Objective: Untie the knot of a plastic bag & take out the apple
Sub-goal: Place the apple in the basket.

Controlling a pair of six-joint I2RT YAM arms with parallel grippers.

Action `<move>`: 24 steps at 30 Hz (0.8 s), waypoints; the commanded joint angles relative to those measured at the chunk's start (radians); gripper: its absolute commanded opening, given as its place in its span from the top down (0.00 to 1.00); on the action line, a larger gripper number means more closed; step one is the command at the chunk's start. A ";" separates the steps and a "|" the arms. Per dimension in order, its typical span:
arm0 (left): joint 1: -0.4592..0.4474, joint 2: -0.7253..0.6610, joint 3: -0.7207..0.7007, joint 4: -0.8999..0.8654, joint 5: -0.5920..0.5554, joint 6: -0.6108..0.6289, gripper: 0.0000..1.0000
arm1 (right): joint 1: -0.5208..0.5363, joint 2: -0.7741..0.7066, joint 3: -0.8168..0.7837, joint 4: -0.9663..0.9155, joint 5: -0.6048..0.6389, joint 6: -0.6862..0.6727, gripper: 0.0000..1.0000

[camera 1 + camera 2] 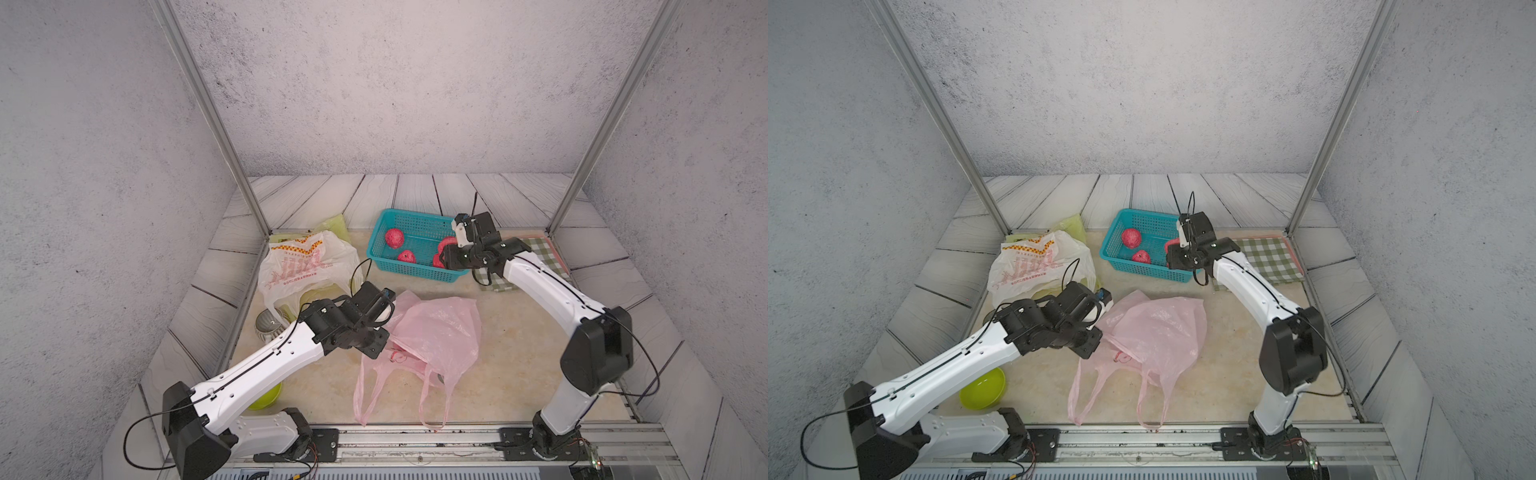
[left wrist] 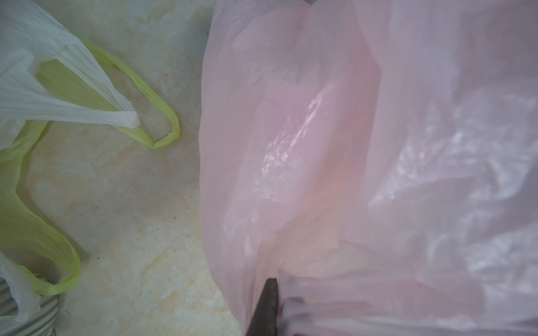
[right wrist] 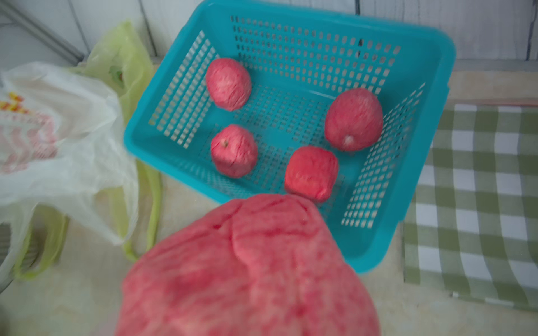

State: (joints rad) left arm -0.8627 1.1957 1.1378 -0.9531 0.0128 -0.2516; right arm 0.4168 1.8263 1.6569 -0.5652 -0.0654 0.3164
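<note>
Apple, clamped in the right fingers, hangs at the near rim of the teal basket, bare desk alongside; left fingers, together, pinch the pink bag, well apart.

Left arm and right arm wearing glossy white shells, black housings capping joints, thin black cables looping alongside, dark screw holes dotting shells, left hand and right hand showing black.

1. A white printed bag lies at the left, on top of a yellow-green bag.
2. A striped cup stands just beside them, nearer the front.
3. A green bowl sits at the front left.
4. A teal basket stands at the back, just beside a checked cloth.
</note>
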 commanded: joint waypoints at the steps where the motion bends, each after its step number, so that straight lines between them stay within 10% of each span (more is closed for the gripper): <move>1: -0.015 -0.013 -0.045 0.063 0.075 -0.014 0.88 | -0.037 0.163 0.158 0.031 0.003 -0.027 0.53; 10: -0.019 0.034 -0.078 0.150 0.089 0.048 0.89 | -0.078 0.668 0.754 -0.155 -0.034 -0.062 0.51; 24: -0.018 0.077 -0.078 0.180 0.108 0.054 0.86 | -0.066 0.499 0.560 -0.034 -0.066 -0.083 0.10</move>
State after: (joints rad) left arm -0.8783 1.2633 1.0515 -0.7773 0.1032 -0.2062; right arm 0.3431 2.4763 2.2814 -0.6296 -0.1143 0.2489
